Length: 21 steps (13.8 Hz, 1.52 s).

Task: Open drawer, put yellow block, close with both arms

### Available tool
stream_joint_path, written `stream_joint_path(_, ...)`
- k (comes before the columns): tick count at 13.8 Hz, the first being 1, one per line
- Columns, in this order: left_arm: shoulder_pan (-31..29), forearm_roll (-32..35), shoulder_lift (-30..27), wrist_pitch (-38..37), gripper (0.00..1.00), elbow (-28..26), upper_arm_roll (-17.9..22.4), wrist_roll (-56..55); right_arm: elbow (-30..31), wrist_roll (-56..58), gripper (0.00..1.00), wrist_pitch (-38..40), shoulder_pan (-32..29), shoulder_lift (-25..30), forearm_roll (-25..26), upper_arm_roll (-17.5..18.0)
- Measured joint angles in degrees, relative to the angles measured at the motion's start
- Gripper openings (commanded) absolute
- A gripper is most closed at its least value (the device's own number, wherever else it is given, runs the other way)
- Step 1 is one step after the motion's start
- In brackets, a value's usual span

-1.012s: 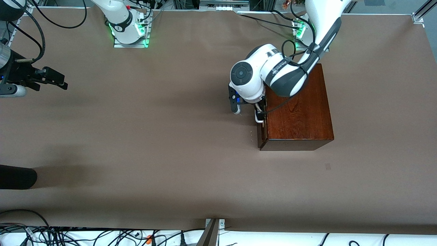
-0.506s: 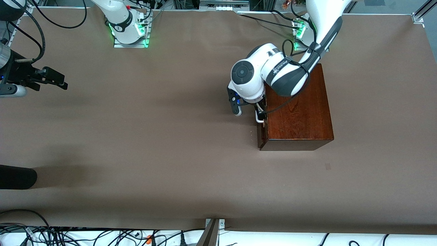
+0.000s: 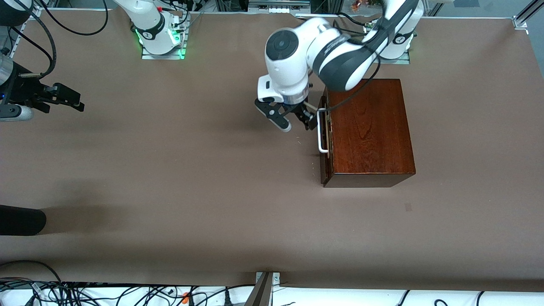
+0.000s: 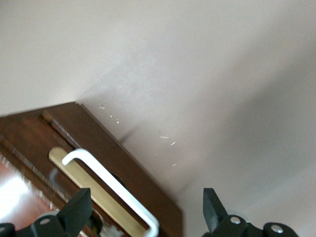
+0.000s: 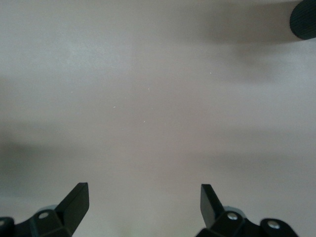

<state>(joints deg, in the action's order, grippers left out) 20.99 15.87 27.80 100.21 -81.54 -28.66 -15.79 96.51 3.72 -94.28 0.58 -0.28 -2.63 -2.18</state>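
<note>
I take the wooden box point(image 3: 369, 131) as my landmark. It sits on the brown table point(image 3: 191, 178) toward the left arm's end, glossy reddish-brown on top. Its drawer point(image 3: 325, 140) faces the right arm's end of the table and looks pushed in, or very nearly so; I can only see the dark front standing just proud of the box edge. The white loop handle point(image 3: 321, 129) runs along that front, and in the left wrist view the same handle point(image 4: 111, 185) stands out from a pale strip on the dark front.

My left gripper point(image 3: 293, 119) hangs over the bare table just in front of the drawer, close to the end of the handle that is farther from the front camera. Its fingers point(image 4: 79, 210) are spread apart with nothing between them, and they do not touch the handle. The left arm point(image 3: 323, 55) reaches in from its base above the box, its big white wrist joint over the table beside the box corner.

My right gripper point(image 3: 63, 98) waits well apart from the box, at the right arm's end of the table, over bare brown surface. The right wrist view shows its fingers point(image 5: 76, 202) wide apart, empty, with only table under them.

I cannot find the yellow block in any view, so I cannot tell where it is.

A dark rounded object point(image 3: 21, 220) pokes in at the table edge at the right arm's end, nearer the front camera than the box.
</note>
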Motion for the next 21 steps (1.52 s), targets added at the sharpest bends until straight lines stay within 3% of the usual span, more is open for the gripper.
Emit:
stream_joint_path(4, -3.42, -5.03, -2.81, -10.03, 1.00, 8.94, 0.71, -15.25, -0.02, 0.00, 1.00, 0.01, 0.00, 0.00, 0.00, 0.00)
stream_joint_path(8, -10.90, -5.28, -4.09, -18.74, 1.00, 16.02, 1.64, -20.55, -0.02, 0.00, 1.00, 0.02, 0.00, 0.00, 0.00, 0.00)
stream_joint_path(11, -12.42, -9.37, -6.76, -20.68, 1.00, 16.80, 9.31, -22.04, -0.03, 0.00, 1.00, 0.02, 0.00, 0.00, 0.00, 0.00)
stream_joint_path(15, -12.61, -17.23, -12.48, -21.88, 1.00, 12.09, 23.08, -20.49, -0.04, 0.00, 1.00, 0.02, 0.00, 0.00, 0.00, 0.00)
stream_joint_path(17, -12.93, -17.47, -15.04, -19.84, 1.00, 7.94, 26.47, -13.76, -0.04, 0.00, 1.00, 0.02, 0.00, 0.00, 0.00, 0.00)
stream_joint_path(21, -12.97, -17.55, -23.25, -11.41, 1.00, -5.50, 31.41, 2.13, -0.05, 0.00, 1.00, 0.03, 0.00, 0.00, 0.00, 0.00)
